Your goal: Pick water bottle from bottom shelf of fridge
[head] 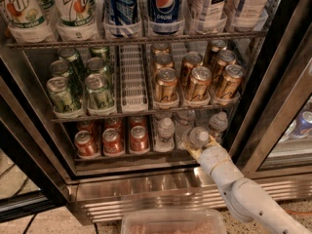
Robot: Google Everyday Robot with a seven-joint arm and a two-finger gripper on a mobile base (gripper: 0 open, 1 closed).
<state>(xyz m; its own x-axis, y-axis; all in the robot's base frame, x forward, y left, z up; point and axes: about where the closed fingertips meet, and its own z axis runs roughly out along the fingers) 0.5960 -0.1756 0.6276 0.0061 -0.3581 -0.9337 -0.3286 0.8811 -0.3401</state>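
Observation:
The fridge (273, 67) stands open before me. On its bottom shelf (122, 155) several small clear water bottles with white caps stand at the right; one (165, 130) is at the front of its lane and another (218, 123) is further right. My gripper (200, 145) reaches in from the lower right on a white arm. Its yellowish fingers (191, 152) sit on either side of one water bottle (198, 136) at the shelf's front, closed on it. The bottle sits slightly forward of the others.
Red-orange cans (112, 141) fill the left of the bottom shelf. Green cans (78, 87) and gold cans (197, 82) are on the rack above, Pepsi and 7UP cans higher up. The steel louvred base (146, 194) lies below, and a clear plastic tray (173, 223) is at the bottom edge.

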